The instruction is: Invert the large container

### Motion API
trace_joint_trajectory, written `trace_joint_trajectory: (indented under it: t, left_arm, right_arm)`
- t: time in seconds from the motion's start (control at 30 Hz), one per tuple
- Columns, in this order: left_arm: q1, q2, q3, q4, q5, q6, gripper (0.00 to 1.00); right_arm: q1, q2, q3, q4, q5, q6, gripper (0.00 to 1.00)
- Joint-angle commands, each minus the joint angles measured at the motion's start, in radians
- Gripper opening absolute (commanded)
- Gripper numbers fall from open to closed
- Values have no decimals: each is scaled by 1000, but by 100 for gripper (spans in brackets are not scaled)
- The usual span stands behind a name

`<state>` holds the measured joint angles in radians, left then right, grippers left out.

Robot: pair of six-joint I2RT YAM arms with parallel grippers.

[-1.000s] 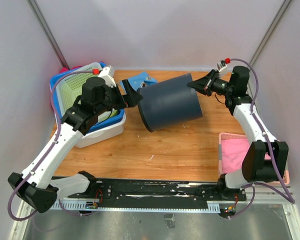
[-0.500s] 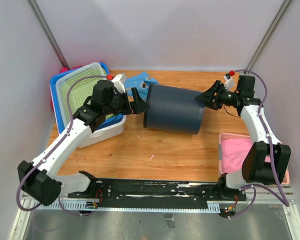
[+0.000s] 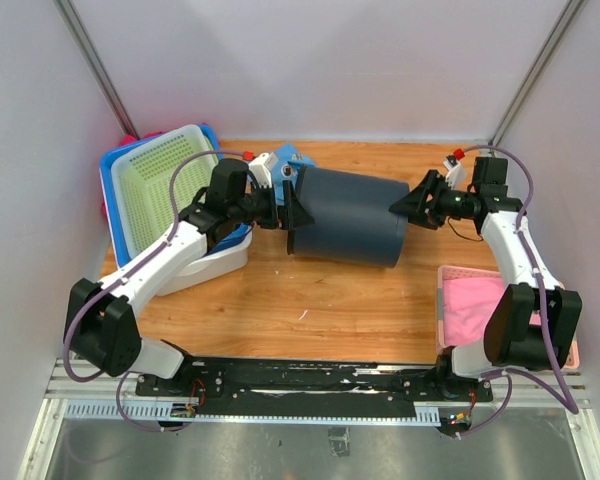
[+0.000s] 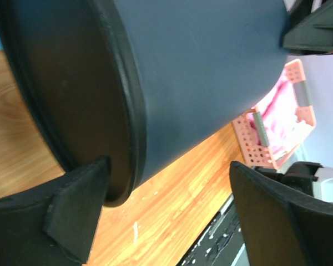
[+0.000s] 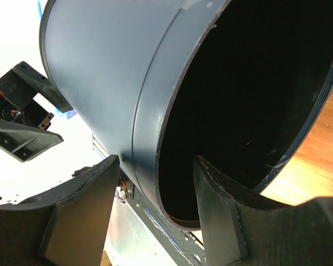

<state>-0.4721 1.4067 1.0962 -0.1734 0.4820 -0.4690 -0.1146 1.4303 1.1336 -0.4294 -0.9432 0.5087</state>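
Note:
The large container [image 3: 350, 215], a dark blue-grey bucket, lies on its side on the wooden table [image 3: 320, 300], its open mouth facing right. My left gripper [image 3: 292, 210] is at its left end. In the left wrist view that gripper [image 4: 167, 166] is open, with one finger [image 4: 72, 210] in front of the dark end face and the lower edge of the container [image 4: 211, 66] between the jaws, untouched. My right gripper [image 3: 405, 208] is at the mouth. In the right wrist view it [image 5: 155, 163] straddles the rim of the container [image 5: 111, 66], open, with gaps on both sides.
A green basket [image 3: 165, 185] sits in a blue tray at the back left, over a white tray [image 3: 215, 262]. A blue object [image 3: 285, 158] lies behind the container. A pink basket [image 3: 470, 310] stands at the near right. White walls close in on three sides.
The container has come down from a tilted, raised pose to lie flat on its side. My right gripper has opened off the rim. My left arm has moved in to the left end.

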Motion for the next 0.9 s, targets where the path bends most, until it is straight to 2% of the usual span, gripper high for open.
trace_joint_trajectory:
  t: [0.0,0.2,0.27,0.53,0.73,0.87]
  left_arm:
    - [9,0,-55,180,126,-55,73]
    - [9,-2,-44,151,94,-38,15]
    - [9,-2,-32,138,82,-37,1]
    - [9,1,174,9,22,-6,0]
    - [9,1,389,-168,-101,72,0]
    - [7,25,510,-262,-123,154,0]
  right_arm:
    - [-22,-31,-20,-41,-20,-44,58]
    - [-23,-28,-37,-41,-38,-38,58]
    - [-23,-34,-46,-39,-40,-36,58]
    - [-23,-68,-76,-43,-27,-33,58]
    - [-23,-111,-71,-77,-7,-42,70]
    - [-23,-174,-64,-126,71,-43,72]
